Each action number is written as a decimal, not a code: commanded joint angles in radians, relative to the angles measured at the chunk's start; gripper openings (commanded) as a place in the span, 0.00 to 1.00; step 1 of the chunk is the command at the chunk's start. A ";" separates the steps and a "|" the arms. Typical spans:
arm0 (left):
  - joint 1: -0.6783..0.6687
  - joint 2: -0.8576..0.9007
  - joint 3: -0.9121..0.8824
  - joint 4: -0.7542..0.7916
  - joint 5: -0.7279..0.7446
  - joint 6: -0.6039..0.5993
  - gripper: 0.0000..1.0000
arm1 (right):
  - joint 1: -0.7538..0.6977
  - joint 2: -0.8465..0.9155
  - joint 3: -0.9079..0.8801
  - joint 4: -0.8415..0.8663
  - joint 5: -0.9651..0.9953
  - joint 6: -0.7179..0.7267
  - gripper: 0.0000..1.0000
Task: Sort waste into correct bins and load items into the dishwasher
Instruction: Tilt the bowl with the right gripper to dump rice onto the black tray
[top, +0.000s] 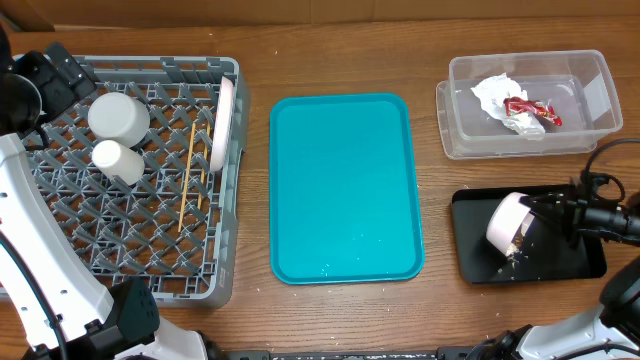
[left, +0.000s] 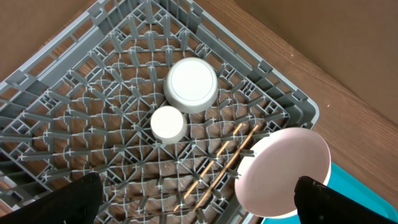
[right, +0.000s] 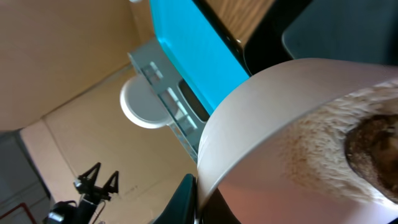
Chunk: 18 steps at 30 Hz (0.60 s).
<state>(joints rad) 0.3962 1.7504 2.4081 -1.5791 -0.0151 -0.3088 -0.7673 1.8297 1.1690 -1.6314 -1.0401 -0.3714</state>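
Held bowl (right: 267, 124) fills the right wrist view: white, tipped steeply, with brown scraps (right: 373, 140) and rice grains (right: 317, 130) stuck inside. Right jaws are pinched on its wall, and two dark fingertips show at the bottom edge, right against the rim. Overhead puts that bowl at lower right, over the black tray (top: 570, 255), with the jaws coming in from the right.

Clear tub (top: 590, 100) at upper right holds the crumpled napkin (top: 492, 92) and the red-and-brown wrapper (top: 535, 110). Teal tray (top: 345, 185) lies mid-table (top: 340, 50), between rack and bins.

Dish rack (top: 60, 230) is at left. Racked bowl (top: 119, 115) and cup (top: 117, 160) sit upside down, just beside each other. Chopsticks (top: 190, 175) lie flat on the grid to their right. Plate (top: 222, 122) stands on edge against the rack's right wall.

Left jaws are spread wide with nothing between them, up over the rack's upper-left corner. In the left wrist view the fingertips (left: 81, 199) sit at both bottom corners of frame, with the racked bowl, cup, chopsticks and plate all below, apart from them.
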 joint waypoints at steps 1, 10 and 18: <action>0.003 -0.003 -0.002 0.002 0.008 -0.010 1.00 | -0.032 -0.014 -0.005 0.006 -0.068 -0.059 0.04; 0.003 -0.003 -0.002 0.002 0.008 -0.010 1.00 | -0.059 -0.014 -0.005 0.024 -0.117 -0.103 0.04; 0.003 -0.003 -0.002 0.002 0.008 -0.010 1.00 | -0.052 -0.014 -0.018 0.047 -0.114 -0.100 0.04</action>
<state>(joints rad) 0.3962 1.7504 2.4081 -1.5791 -0.0151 -0.3084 -0.8227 1.8297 1.1683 -1.5894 -1.1225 -0.4534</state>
